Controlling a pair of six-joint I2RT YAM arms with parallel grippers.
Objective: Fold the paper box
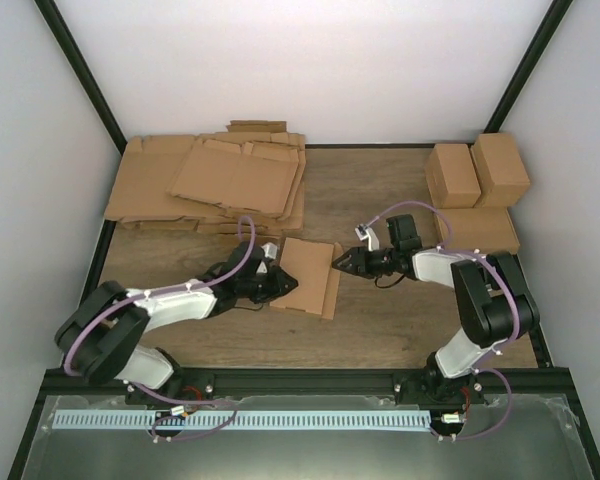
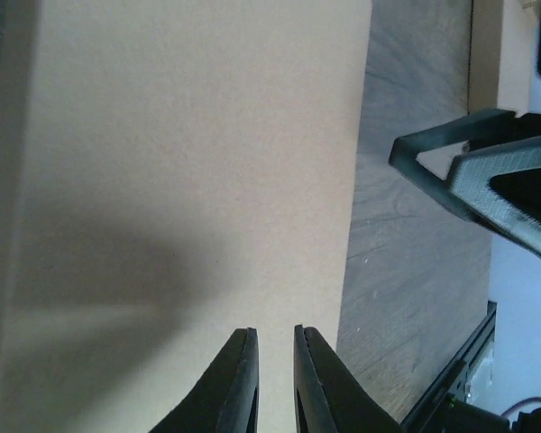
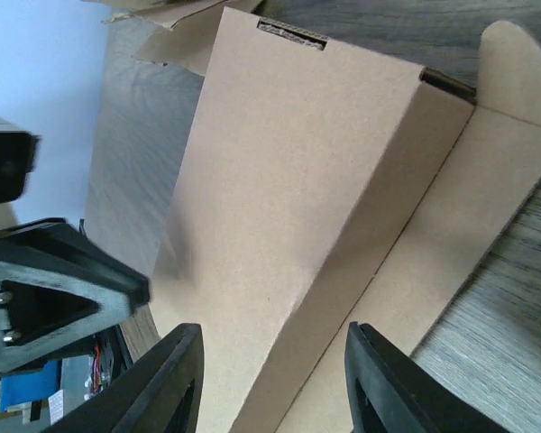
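The paper box [image 1: 308, 275] lies nearly folded at the table's middle, its broad top panel closed and one long flap still sticking out at the right. My left gripper [image 1: 280, 283] is at its left edge. In the left wrist view its fingers [image 2: 275, 329] stand nearly together with a thin gap, over the box's broad panel [image 2: 189, 162], with nothing between them. My right gripper [image 1: 338, 264] is at the box's right edge. In the right wrist view it is open [image 3: 275, 338], straddling the crease of the long flap [image 3: 288, 180] without gripping it.
A pile of flat cardboard sheets [image 1: 215, 180] lies at the back left. Two folded boxes [image 1: 475, 172] stand at the back right, with a third one [image 1: 477, 228] in front of them. Bare wood table [image 1: 380, 320] shows on the near side of the box.
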